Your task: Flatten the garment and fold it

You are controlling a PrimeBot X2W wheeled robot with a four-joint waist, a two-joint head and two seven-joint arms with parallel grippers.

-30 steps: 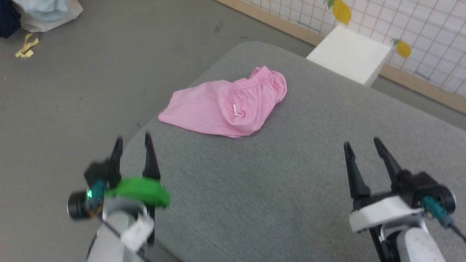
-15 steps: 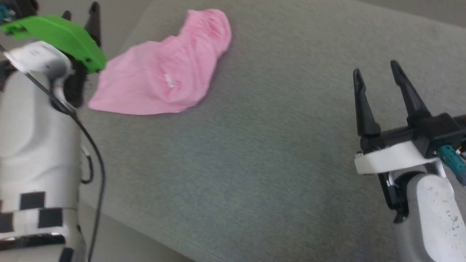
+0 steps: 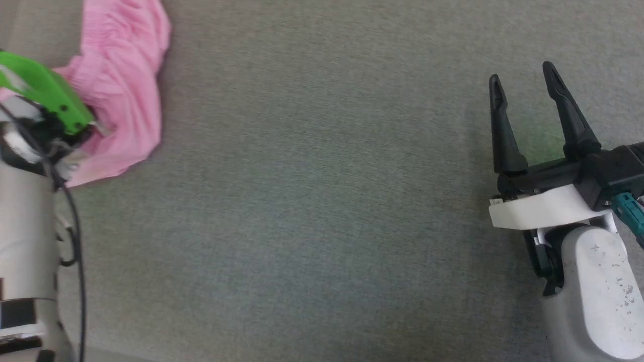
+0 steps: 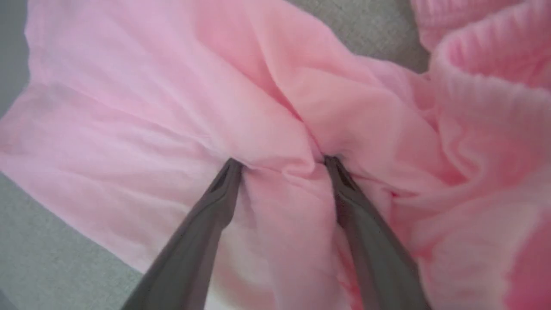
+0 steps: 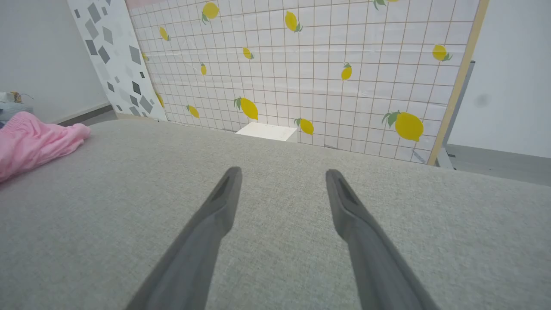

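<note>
A: Where's the garment (image 3: 126, 75)?
B: Bunched at my ten o'clock; my left gripper (image 4: 282, 160) is spread, tips sunk in a fold. Right gripper (image 3: 521, 72) gapes idle at three. Closing here may pinch several layers, lifting a clump.

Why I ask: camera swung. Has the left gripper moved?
Yes: left gripper went forward onto the garment, which it sat short of earlier; open tips now dent it.

Left pale grey forearm (image 3: 25, 241): bright green plastic cover (image 3: 45, 93), loose black cable (image 3: 75, 221), black square markings (image 3: 17, 312). Right speckled white forearm (image 3: 593, 296): white bracket (image 3: 543, 211), teal connector (image 3: 629, 208), two long dark tapered fingers (image 3: 503, 136).
</note>
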